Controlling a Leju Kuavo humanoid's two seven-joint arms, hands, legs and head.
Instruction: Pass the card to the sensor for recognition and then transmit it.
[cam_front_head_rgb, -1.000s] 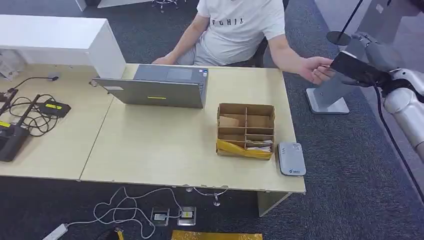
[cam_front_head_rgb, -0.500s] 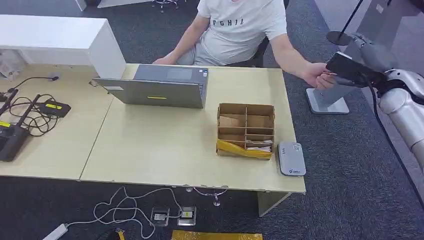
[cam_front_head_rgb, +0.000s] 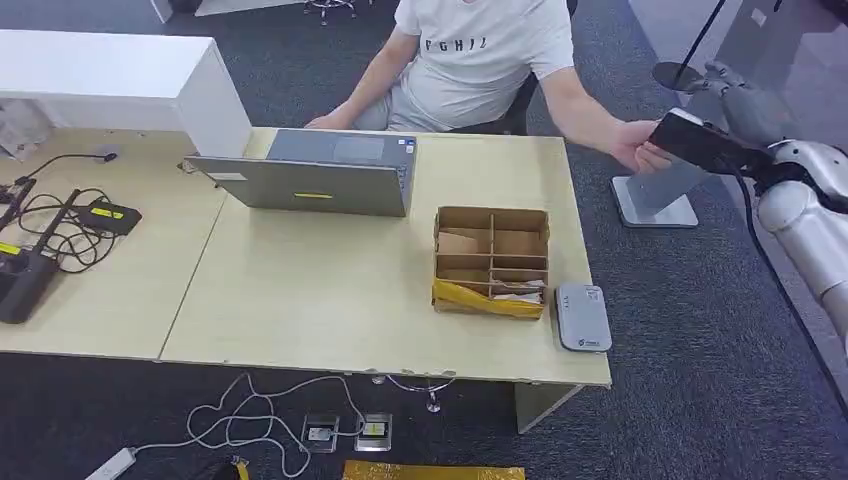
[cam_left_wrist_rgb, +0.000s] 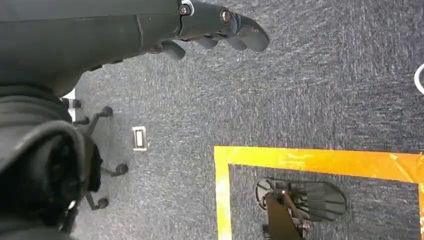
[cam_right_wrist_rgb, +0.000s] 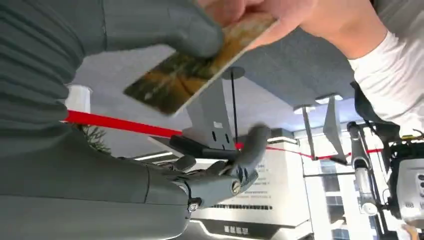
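My right hand (cam_front_head_rgb: 742, 98) is raised past the table's far right corner, toward a seated person. In the right wrist view its thumb (cam_right_wrist_rgb: 165, 27) is beside a brown and yellow card (cam_right_wrist_rgb: 195, 75), the fingers still apart and just closing. The person's hand (cam_right_wrist_rgb: 300, 20) grips one end of the card; from the head view that hand (cam_front_head_rgb: 637, 146) meets my wrist. The grey card sensor (cam_front_head_rgb: 583, 316) lies flat at the table's near right corner, apart from both hands. My left hand (cam_left_wrist_rgb: 220, 25) hangs over the carpet, fingers loosely extended and holding nothing.
A divided cardboard box (cam_front_head_rgb: 492, 258) stands just left of the sensor. A grey laptop (cam_front_head_rgb: 320, 180) sits at the table's back, cables and black devices (cam_front_head_rgb: 60, 230) at the far left. A grey stand (cam_front_head_rgb: 655, 195) rises from the floor under my right hand.
My right hand has drifted a little down and toward the person. The person's hand, already holding the card, has brought it in to my right hand.
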